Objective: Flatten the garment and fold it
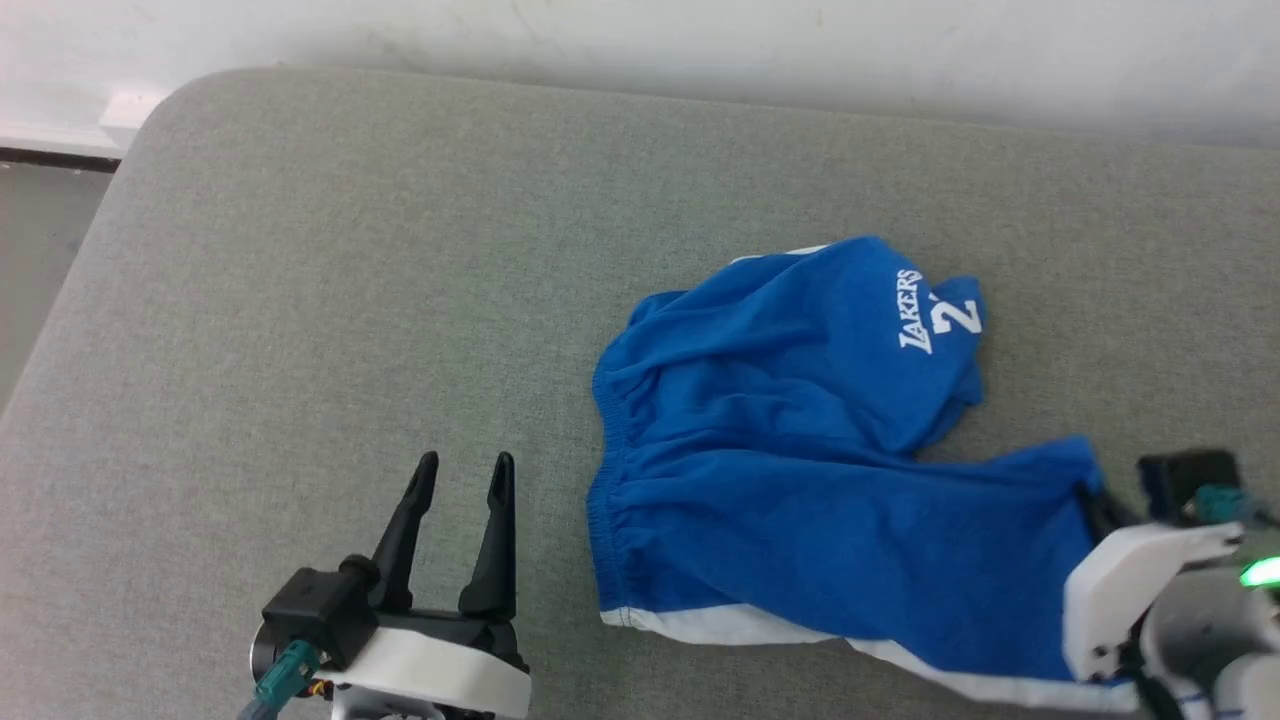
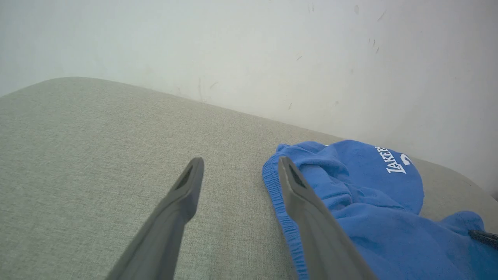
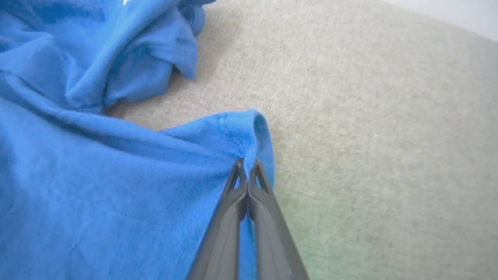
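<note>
The garment (image 1: 800, 450), bright blue shorts with white side stripes and white LAKERS lettering, lies crumpled on the grey cushion, waistband toward the left. My right gripper (image 3: 246, 165) is shut on the hem corner of the nearer leg (image 3: 249, 132), with the cloth pinched between the fingertips. In the head view its white wrist (image 1: 1150, 580) sits at the garment's lower right corner. My left gripper (image 1: 465, 470) stands open over bare cushion, just left of the waistband (image 2: 278, 202), holding nothing. The left wrist view shows its fingers (image 2: 186, 186) apart beside the garment (image 2: 369, 202).
The grey fabric cushion (image 1: 300, 300) spreads wide to the left and behind the shorts. A white wall (image 1: 700, 40) runs along its far edge. The cushion's rounded left corner (image 1: 150, 110) drops off to a floor strip.
</note>
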### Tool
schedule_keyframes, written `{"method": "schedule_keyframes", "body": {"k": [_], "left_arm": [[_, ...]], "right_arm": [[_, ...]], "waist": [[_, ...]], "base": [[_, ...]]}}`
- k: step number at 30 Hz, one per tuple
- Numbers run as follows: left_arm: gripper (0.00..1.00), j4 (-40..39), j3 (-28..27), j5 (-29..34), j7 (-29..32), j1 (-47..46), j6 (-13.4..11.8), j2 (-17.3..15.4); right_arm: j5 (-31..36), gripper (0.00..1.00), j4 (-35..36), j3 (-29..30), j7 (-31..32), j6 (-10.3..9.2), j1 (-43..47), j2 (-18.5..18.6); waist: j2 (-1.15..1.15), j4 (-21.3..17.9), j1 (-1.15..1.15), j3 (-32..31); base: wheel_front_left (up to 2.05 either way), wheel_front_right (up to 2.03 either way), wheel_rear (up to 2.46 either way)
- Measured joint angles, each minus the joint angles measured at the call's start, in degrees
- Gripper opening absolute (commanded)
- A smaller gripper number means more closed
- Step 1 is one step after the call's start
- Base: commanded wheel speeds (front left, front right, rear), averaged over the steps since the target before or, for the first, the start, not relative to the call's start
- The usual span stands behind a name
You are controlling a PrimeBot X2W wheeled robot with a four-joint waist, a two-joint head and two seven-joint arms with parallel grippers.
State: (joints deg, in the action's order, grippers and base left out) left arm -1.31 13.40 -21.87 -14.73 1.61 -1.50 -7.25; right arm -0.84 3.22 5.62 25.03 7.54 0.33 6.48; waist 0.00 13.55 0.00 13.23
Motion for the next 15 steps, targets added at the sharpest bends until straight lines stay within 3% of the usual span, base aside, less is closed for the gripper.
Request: {"method": "schedule_keyframes", "body": {"k": [8, 13, 15], "left_arm": [[1.0, 1.99, -0.26, 0.44, 0.0, -1.58, 1.78, 1.31], [1.0, 3.27, -0.2, 0.75, 0.0, -2.6, 2.83, 1.78], [1.0, 3.83, -0.13, 0.8, 0.0, -2.99, 3.02, 1.88]], "right_arm": [[0.42, 0.0, 0.35, 0.84, 3.68, 0.0, -6.1, 10.22], [0.2, 0.01, -4.19, -0.52, 4.17, 0.0, -8.67, 12.89], [0.19, 0.25, -6.34, -1.65, 3.9, 0.0, -9.28, 13.14]], "waist": [[0.0, 0.65, 0.0, 2.14], [0.0, 1.36, 0.0, 3.07], [0.0, 1.54, 0.01, 3.1]], "base": [[0.0, 0.0, 0.0], [0.0, 0.0, 0.0], [0.0, 0.0, 0.0]]}}
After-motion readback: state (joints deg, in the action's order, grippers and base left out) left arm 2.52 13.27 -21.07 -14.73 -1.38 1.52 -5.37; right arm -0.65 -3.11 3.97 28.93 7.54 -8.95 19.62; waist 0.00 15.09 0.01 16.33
